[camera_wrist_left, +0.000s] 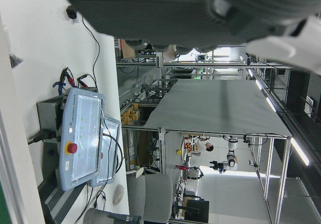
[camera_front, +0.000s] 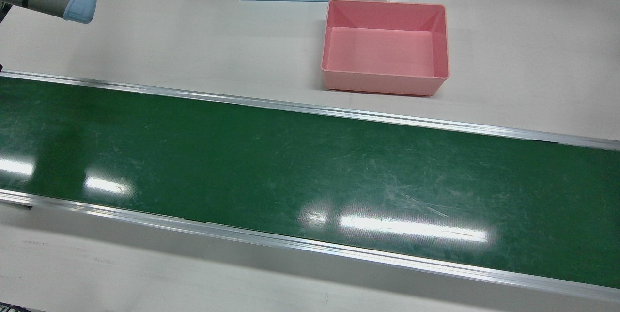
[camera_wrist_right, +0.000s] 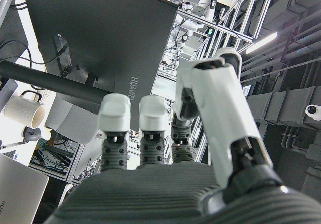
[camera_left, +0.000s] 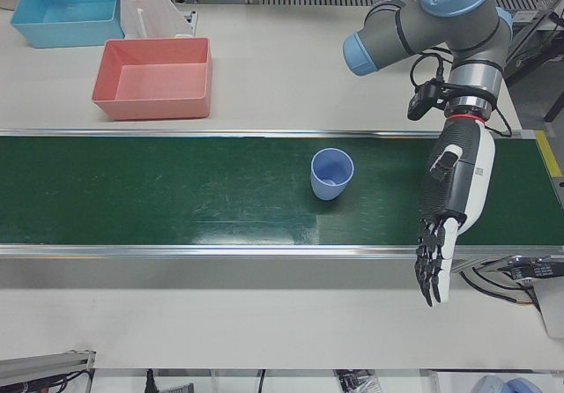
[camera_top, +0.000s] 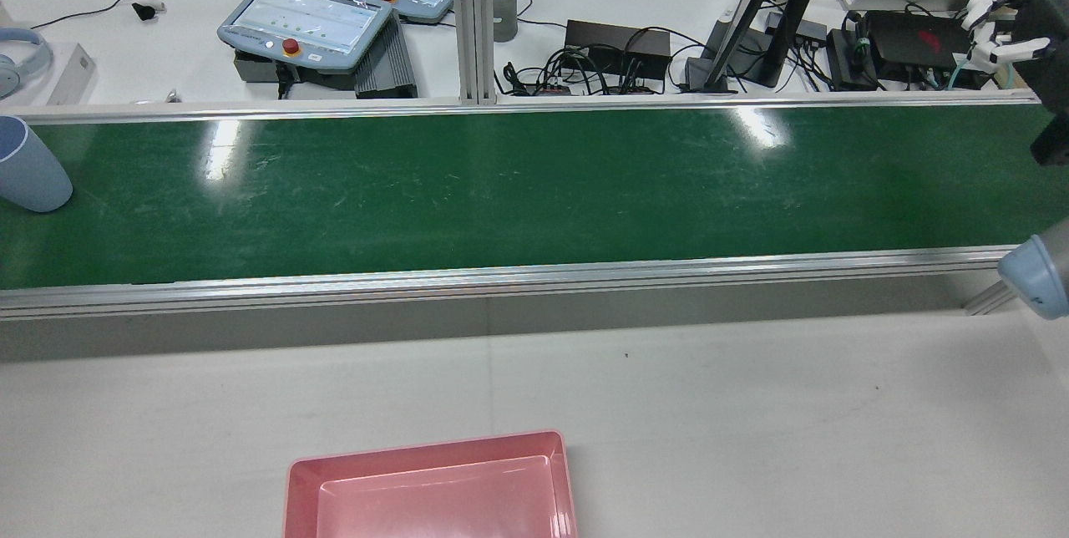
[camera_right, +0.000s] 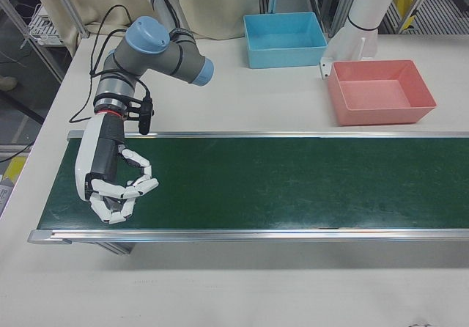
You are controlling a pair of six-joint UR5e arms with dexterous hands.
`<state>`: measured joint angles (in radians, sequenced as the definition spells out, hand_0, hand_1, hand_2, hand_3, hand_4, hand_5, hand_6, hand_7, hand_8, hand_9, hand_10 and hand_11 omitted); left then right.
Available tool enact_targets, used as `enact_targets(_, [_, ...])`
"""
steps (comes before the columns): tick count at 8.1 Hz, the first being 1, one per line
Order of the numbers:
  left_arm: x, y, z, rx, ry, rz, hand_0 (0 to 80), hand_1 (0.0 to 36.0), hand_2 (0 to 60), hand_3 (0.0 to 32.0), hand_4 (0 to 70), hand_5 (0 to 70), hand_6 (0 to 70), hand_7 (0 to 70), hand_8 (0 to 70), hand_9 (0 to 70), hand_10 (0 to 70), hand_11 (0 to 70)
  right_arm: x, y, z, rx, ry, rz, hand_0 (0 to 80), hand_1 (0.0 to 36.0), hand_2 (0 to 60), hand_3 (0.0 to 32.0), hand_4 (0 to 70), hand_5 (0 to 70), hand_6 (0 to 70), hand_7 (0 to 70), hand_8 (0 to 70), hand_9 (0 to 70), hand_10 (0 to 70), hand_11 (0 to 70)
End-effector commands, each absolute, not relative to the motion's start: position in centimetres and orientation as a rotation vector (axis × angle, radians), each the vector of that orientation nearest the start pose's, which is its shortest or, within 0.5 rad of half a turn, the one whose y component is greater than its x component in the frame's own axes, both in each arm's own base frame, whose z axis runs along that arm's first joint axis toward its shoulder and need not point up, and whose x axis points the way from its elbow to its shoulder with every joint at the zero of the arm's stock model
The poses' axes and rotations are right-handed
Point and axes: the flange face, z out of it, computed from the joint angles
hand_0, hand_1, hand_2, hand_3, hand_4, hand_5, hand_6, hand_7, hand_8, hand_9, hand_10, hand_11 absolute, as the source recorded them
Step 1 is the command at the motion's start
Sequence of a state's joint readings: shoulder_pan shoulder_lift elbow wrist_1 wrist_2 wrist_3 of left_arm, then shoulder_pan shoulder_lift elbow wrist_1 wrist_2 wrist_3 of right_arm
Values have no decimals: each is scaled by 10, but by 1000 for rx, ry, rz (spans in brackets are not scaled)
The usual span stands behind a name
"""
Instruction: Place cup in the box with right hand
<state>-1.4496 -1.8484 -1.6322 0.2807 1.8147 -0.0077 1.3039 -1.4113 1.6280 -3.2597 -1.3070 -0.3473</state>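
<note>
Right hand (camera_right: 117,188) loosely curled, seemingly empty (cup (camera_left: 332,174) upright, far along belt (camera_left: 176,190)).

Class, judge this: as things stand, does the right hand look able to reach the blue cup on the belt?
Probably not yet. The cup stands upright at the belt's left end; the right hand hovers empty over the opposite end, though nothing blocks the way.
</note>
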Motion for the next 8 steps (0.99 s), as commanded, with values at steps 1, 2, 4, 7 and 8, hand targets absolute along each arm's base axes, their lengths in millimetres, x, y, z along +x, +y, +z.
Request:
enact_targets(1, [-37,-598,535,-378,2081,-1965,0,0,0,0,0,0,0,0,0,0,0,0,7,-578,588,-397,2467,-2243,800,360,600,0,700,265,391,700,700,700,669,700])
enact_targets(2, [-37,-598,535,-378,2081,-1965,0,0,0,0,0,0,0,0,0,0,0,0,7,-579,587,-397,2469,-2241,800,360,600,0,683,265,391,700,700,700,669,700])
enact_targets(4, [-37,-598,535,-378,2081,-1965,0,0,0,0,0,0,0,0,0,0,0,0,6,-579,587,-395,2470,-2242,800,360,600,0,697,265,390,700,700,700,666,700])
enact_targets(7, [-37,-597,534,-378,2083,-1963,0,0,0,0,0,0,0,0,0,0,0,0,5,-580,587,-393,2471,-2242,800,360,600,0,670,264,390,700,700,700,665,700])
enact_targets(8, [-37,-597,534,-378,2083,-1963,0,0,0,0,0,0,0,0,0,0,0,0,5,-580,587,-393,2471,-2242,800,360,600,0,698,264,389,700,700,700,664,700])
